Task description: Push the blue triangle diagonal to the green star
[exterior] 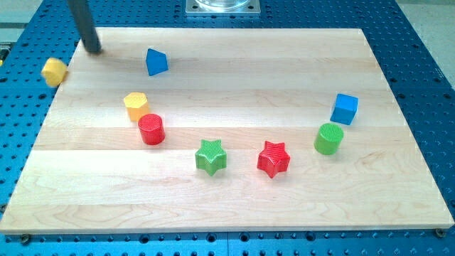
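Note:
The blue triangle (pixel 156 62) lies near the view's top left of the wooden board (pixel 234 206). The green star (pixel 211 156) lies lower down, left of the board's middle. My tip (pixel 93 50) rests on the board at the top left corner, to the left of the blue triangle and a little above it, with a clear gap between them.
A yellow block (pixel 54 71) sits at the board's left edge, half off it. A yellow hexagon (pixel 135 106) and a red cylinder (pixel 151 129) lie between triangle and star. A red star (pixel 274 158), green cylinder (pixel 328 138) and blue cube (pixel 345 109) lie right.

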Robot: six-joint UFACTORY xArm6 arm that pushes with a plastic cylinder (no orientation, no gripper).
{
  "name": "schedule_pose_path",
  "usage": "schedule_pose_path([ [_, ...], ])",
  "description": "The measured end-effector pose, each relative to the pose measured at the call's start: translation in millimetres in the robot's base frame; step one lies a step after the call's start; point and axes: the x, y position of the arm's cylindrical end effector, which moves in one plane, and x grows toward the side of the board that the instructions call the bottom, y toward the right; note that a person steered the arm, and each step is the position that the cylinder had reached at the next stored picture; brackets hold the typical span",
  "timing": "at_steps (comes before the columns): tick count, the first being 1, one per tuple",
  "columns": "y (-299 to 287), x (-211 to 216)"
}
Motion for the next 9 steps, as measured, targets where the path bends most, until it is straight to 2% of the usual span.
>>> schedule_pose_path([
  [1,-21.7,33.3],
  [2,41.1,47.1],
  [3,138.8,47.9],
  [4,159.7,26.7],
  [5,124.4,19.2],
  [6,203.3,15.0],
  [7,307.5,10.7],
  [8,254.2,8.4],
  [9,309.9,-39.4],
])
